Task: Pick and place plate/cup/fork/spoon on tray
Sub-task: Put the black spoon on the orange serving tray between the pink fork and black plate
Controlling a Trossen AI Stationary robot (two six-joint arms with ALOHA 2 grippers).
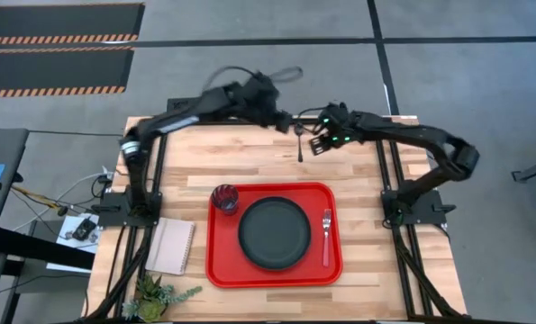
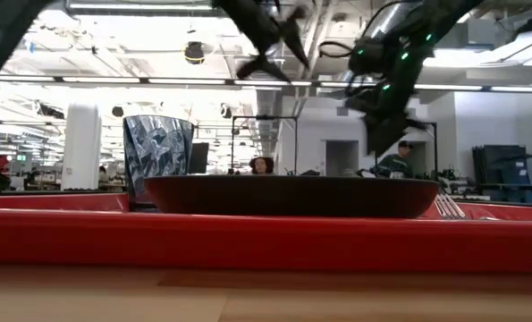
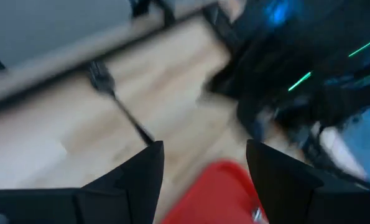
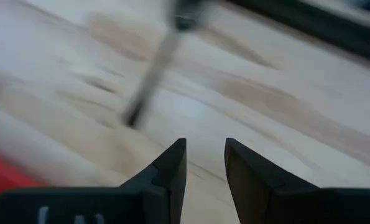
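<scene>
The dark spoon (image 1: 301, 144) lies flat on the wooden table beyond the red tray (image 1: 219, 261), and no gripper touches it; it also shows in the left wrist view (image 3: 119, 106) and the right wrist view (image 4: 153, 68). On the tray stand the cup (image 1: 224, 198), the black plate (image 1: 274, 232) and the red-handled fork (image 1: 327, 236). My left gripper (image 1: 291, 121) hovers just left of the spoon's far end, open and empty (image 3: 203, 168). My right gripper (image 1: 319, 144) hovers just right of the spoon, its fingers a narrow gap apart and empty (image 4: 205, 162).
A white notepad (image 1: 171, 246) lies left of the tray, and a small plant (image 1: 155, 292) sits at the near left corner. The two arms come close together above the table's far edge. Bare wood lies between the spoon and the tray.
</scene>
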